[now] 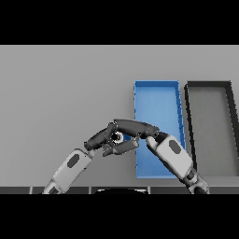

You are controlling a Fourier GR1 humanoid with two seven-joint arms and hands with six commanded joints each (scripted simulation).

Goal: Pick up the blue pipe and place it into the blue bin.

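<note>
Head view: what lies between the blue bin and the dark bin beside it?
Nothing. In the head view only a narrow strip of bare grey table separates the blue bin from the dark bin; they stand side by side, apart.

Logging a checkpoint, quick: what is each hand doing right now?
Left hand: cannot be told, right hand covers it.
Right hand: curled, holding a small object.

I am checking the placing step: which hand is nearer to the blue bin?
Right. The right hand reaches leftward across the blue bin's left wall, overlapping it. The left hand is further left, over the table, outside the bin.
</note>
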